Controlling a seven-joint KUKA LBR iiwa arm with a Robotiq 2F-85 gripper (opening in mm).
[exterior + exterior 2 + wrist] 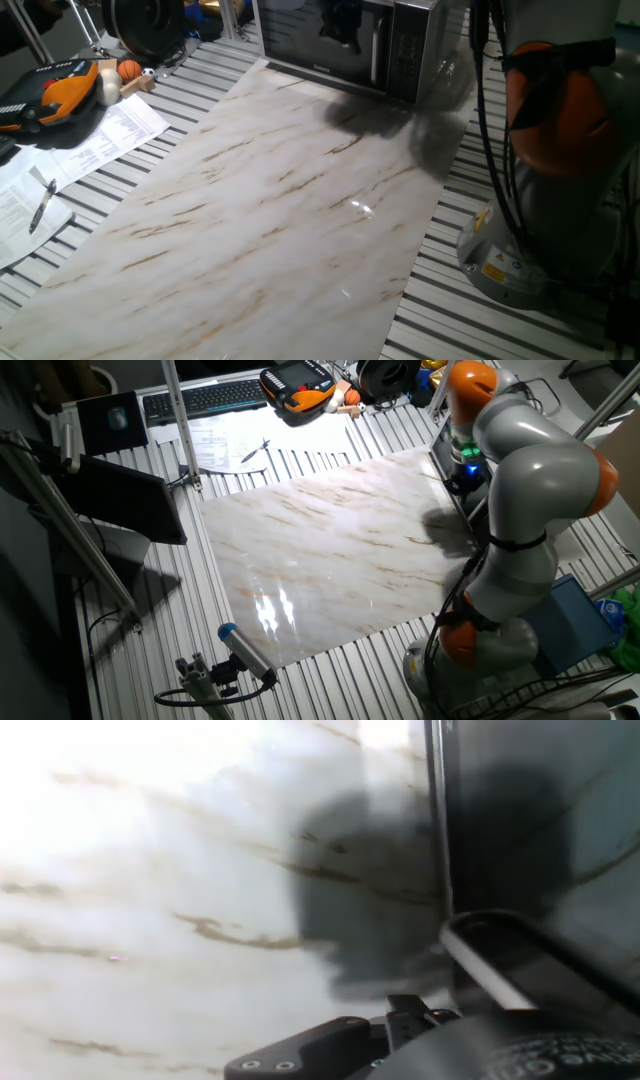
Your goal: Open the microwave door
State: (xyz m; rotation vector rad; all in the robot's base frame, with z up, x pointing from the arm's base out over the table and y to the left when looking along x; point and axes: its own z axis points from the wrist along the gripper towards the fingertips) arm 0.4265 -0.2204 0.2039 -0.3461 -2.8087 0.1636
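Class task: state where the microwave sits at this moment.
In one fixed view the microwave stands at the far edge of the marble board, top centre, door shut, with the robot arm to its right.

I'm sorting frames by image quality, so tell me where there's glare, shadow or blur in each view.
One fixed view: a dark, soft shadow lies on the marble slab in front of the microwave, plus a small glint mid-slab. The other fixed view: bright reflections near the slab's front edge, shadow beside the arm. Hand view: blurred, upper left overexposed, a large shadow next to the microwave door.
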